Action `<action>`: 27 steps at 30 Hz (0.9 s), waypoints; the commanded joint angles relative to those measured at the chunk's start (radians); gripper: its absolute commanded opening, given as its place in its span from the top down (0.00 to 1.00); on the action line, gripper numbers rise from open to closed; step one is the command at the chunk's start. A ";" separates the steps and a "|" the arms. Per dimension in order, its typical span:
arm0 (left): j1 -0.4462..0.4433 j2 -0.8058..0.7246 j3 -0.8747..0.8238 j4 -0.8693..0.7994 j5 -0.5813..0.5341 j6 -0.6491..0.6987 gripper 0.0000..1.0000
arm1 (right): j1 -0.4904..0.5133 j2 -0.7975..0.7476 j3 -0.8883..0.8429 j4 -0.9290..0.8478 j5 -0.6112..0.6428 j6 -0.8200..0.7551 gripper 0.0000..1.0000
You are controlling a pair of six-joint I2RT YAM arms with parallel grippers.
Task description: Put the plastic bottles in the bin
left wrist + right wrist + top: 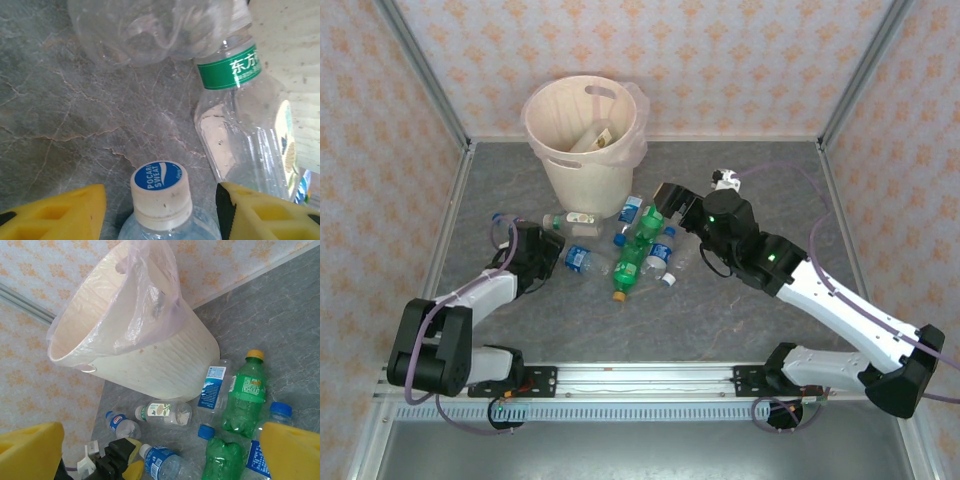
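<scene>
Left gripper (pixel 161 215) jaws half-open astride the neck of the Pocari bottle (pixel 161 186), no contact yet: seat lower on the body before squeezing; right gripper (pixel 660 204) jaws wide, empty.

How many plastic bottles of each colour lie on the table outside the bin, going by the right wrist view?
Green bottles: 2
Clear bottles: 5
Total: 7
</scene>
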State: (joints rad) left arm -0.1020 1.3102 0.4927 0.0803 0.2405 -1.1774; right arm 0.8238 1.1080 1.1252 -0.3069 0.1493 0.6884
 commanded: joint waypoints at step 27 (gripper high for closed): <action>0.027 -0.119 0.012 -0.025 0.014 0.030 0.75 | 0.000 0.001 0.011 -0.017 -0.003 0.008 0.00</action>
State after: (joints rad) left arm -0.0841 1.2537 0.4889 0.1230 0.2802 -1.1515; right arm 0.8238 1.1080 1.1252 -0.3138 0.1421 0.6956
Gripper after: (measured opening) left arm 0.274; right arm 0.996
